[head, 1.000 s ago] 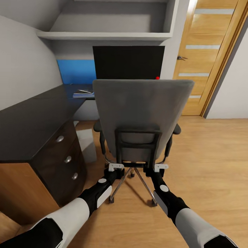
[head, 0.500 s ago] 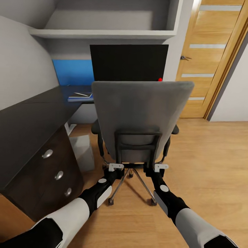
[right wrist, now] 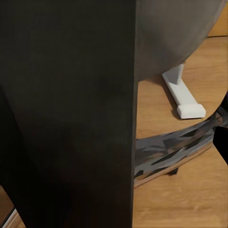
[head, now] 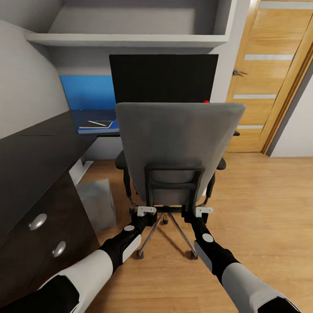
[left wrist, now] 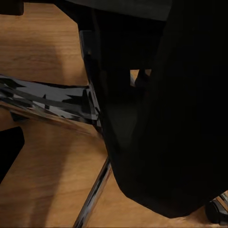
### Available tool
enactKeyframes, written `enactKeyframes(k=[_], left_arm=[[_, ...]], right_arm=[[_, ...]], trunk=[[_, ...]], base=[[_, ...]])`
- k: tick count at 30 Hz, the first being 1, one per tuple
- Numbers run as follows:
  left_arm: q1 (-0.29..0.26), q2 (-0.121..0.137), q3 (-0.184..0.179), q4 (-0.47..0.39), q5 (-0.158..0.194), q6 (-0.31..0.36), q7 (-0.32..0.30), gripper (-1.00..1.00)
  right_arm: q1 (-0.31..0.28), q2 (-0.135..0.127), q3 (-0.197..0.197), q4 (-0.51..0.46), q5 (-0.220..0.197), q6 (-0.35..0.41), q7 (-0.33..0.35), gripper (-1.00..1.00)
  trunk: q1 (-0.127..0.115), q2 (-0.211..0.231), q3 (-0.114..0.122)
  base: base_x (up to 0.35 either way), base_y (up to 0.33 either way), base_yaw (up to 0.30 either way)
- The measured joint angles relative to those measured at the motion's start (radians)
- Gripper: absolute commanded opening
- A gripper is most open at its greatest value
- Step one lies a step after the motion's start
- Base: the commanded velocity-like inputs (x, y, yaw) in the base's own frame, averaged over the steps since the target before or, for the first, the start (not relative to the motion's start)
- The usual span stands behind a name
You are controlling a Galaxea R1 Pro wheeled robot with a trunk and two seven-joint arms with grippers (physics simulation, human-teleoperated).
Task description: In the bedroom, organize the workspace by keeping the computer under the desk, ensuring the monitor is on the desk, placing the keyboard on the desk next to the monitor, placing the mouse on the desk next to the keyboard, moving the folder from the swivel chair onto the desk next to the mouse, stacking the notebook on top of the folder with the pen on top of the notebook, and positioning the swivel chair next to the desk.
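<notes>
Head view: both pincers, left [head: 146, 211] and right [head: 203, 211], reach the chair [head: 178, 143] back's lower frame; their grip I cannot tell. Wrist views add the chrome base [left wrist: 52, 102].

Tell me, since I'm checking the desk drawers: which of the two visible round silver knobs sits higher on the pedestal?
The larger-looking knob, nearer the desk top, is higher; the other knob sits below it, toward the left arm.
</notes>
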Motion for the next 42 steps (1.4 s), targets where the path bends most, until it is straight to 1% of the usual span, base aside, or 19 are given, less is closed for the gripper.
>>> enactKeyframes(k=[16, 24, 29, 42], left_arm=[[0.0, 0.0, 0.001, 0.0, 0.001, 0.0, 0.0, 1.0], [0.0, 0.0, 0.004, 0.001, 0.0, 0.0, 0.0, 1.0], [0.0, 0.0, 0.004, 0.0, 0.0, 0.0, 0.0, 1.0], [0.0, 0.0, 0.004, 0.0, 0.0, 0.0, 0.0, 1.0]], right_arm=[[0.0, 0.0, 0.0, 0.0, 0.001, 0.0, 0.0, 1.0], [0.0, 0.0, 0.0, 0.0, 0.001, 0.0, 0.0, 1.0], [0.0, 0.0, 0.0, 0.0, 0.001, 0.0, 0.0, 1.0], [0.0, 0.0, 0.0, 0.0, 0.001, 0.0, 0.0, 1.0]], trunk=[[0.0, 0.0, 0.0], [0.001, 0.0, 0.0], [0.001, 0.0, 0.0], [0.001, 0.0, 0.0]], base=[[0.277, 0.0, 0.0], [0.07, 0.0, 0.0], [-0.172, 0.0, 0.0], [-0.324, 0.0, 0.0]])
